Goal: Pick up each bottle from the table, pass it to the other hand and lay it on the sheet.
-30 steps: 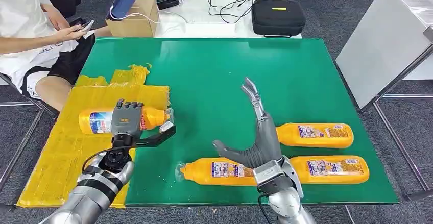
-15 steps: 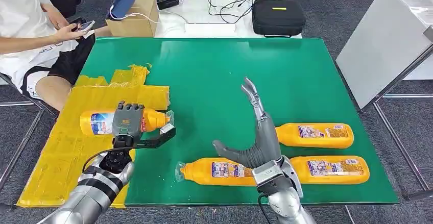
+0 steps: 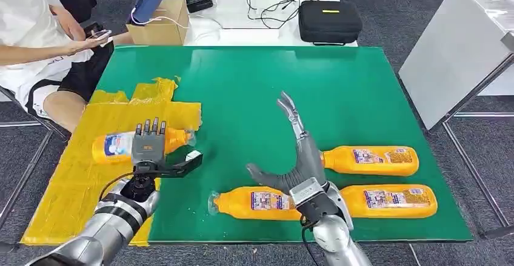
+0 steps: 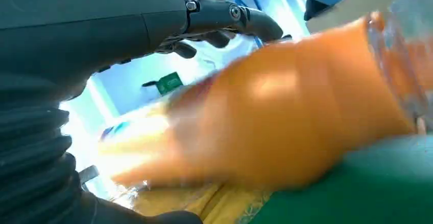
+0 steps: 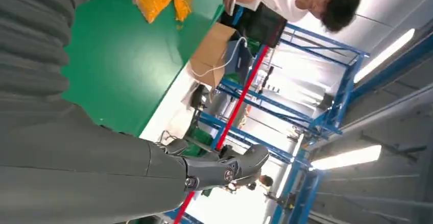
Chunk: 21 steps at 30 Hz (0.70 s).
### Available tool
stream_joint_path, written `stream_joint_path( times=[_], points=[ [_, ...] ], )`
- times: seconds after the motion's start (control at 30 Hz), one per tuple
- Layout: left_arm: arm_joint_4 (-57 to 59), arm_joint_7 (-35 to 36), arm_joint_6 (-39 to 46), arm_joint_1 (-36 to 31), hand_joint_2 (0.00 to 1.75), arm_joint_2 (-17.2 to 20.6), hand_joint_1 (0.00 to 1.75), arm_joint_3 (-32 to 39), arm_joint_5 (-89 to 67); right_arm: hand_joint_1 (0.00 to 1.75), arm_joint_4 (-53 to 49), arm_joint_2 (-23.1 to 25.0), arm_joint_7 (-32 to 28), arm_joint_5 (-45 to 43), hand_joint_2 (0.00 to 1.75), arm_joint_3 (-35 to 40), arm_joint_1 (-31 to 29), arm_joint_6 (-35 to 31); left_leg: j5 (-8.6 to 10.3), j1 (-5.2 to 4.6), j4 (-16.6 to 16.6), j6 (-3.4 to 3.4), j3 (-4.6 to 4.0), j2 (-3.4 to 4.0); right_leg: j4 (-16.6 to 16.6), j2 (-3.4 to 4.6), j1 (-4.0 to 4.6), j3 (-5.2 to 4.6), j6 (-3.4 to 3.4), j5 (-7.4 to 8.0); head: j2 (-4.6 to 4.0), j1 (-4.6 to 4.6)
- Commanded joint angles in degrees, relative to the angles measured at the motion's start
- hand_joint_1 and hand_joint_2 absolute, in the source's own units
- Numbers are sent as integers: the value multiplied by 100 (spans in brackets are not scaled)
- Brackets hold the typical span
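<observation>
The left hand point(image 3: 148, 149) is seen over an orange bottle point(image 3: 115, 146) lying on the yellow sheet point(image 3: 73, 175), its fingers raised and spread and its thumb held out to the side; the bottle is judged released, nothing being gripped. In the left wrist view the bottle point(image 4: 286, 112) is shown blurred, its neck reaching over the sheet's edge above the green counter point(image 3: 242, 84). The right hand point(image 3: 297, 157) is held open and empty, fingers extended upward, above the three orange bottles left on the counter: one near the front edge point(image 3: 254, 203), one behind it point(image 3: 370, 160), one at the right point(image 3: 394, 200). A seated person point(image 3: 36, 42) is seen beyond the counter's left corner. The laid bottle could be nudged by the left hand when it is drawn away and rolled off the sheet. The front bottle, lying just under the right wrist, could be knocked toward the counter's edge.
</observation>
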Motion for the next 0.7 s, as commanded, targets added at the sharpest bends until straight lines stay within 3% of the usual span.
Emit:
stream_joint_path(
  times=[0.03, 0.43, 0.53, 0.6, 0.7],
  points=[
    [852, -29, -50, -78, 175, -51, 0, 78, 12, 0, 525, -53, -2, -26, 175, 50, -202, -39, -2, 1, -6, -7, 21, 28, -9, 16, 3, 17, -1, 4, 0, 0],
    [747, -355, 198, 30, 175, -183, 0, 436, 127, 0, 553, -42, 69, -116, 175, -18, -210, -35, 2, 1, -7, -12, 36, 31, -9, 18, 2, 31, -2, 5, 0, 0],
    [384, -785, 1093, 212, 175, -253, 0, 678, 371, 0, 536, -91, 26, -104, 175, -73, -66, -74, 1, 1, -8, -12, 40, 29, -11, 16, 2, 36, -2, 4, 0, 0],
    [382, -785, 1084, 208, 175, -269, 0, 676, 371, 0, 538, -101, 22, -103, 175, -72, -52, -72, 3, 0, -6, -10, 35, 12, -8, 4, 1, 34, -2, 2, 0, 0],
    [-934, -1774, 2337, 755, 175, -375, 0, 1066, 1047, 0, 442, -175, -15, 26, 175, -68, 85, -200, 2, 4, -1, -11, 30, 2, -10, -7, 5, 33, 0, -1, 0, 0]
  ],
)
